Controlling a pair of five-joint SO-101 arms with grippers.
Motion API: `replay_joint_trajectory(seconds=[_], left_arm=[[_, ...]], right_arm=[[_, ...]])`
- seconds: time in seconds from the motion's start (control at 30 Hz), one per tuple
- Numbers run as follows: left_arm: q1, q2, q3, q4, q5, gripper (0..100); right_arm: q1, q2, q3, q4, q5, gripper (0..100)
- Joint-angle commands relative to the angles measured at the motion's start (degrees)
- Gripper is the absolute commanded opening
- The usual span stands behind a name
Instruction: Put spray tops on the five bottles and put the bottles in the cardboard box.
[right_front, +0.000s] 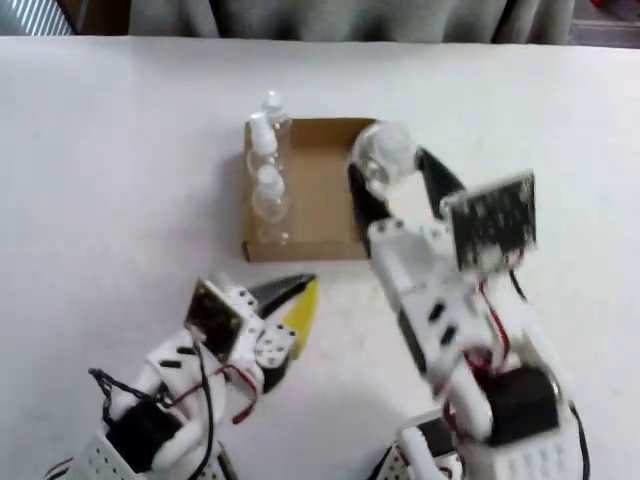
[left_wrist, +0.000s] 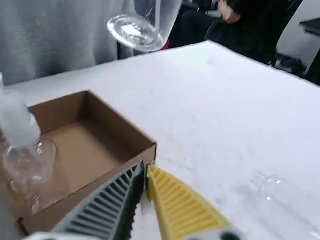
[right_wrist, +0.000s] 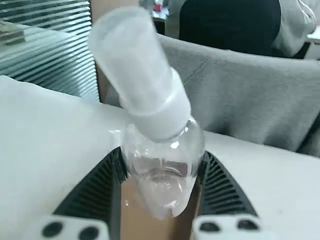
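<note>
The cardboard box (right_front: 322, 190) lies open in the middle of the table, also seen as the box (left_wrist: 90, 145) from the left wrist. Capped clear bottles (right_front: 267, 180) stand along its left side, and bottles (left_wrist: 22, 150) show at the same wall. My right gripper (right_front: 400, 185) is shut on a clear spray bottle (right_front: 385, 152) held above the box's right edge. In the right wrist view that bottle (right_wrist: 160, 155) sits between the black fingers (right_wrist: 95, 190), its white top (right_wrist: 137, 75) tilted. My left gripper (right_front: 295, 290), grey and yellow, rests shut and empty just in front of the box.
White tabletop (right_front: 120, 180) spreads wide to the left and behind the box. A grey curtain (right_front: 350, 18) hangs past the far edge. Both arm bodies crowd the near side of the table.
</note>
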Motion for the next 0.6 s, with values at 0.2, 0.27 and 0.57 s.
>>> replay_joint_trajectory(seconds=[0.2,0.27,0.57], left_arm=[[-22.5,-0.7,0.3,7.4,-1.3,2],[-27.5,-0.7,0.3,8.2,-1.4,2],[-40.6,-0.7,6.8,2.5,-1.4,2]], right_arm=[[5.1,12.0,7.8,-19.1,1.0,1.5],[5.1,15.8,8.3,-23.6,1.0,1.5],[5.1,33.5,8.0,-41.2,0.9,1.5]])
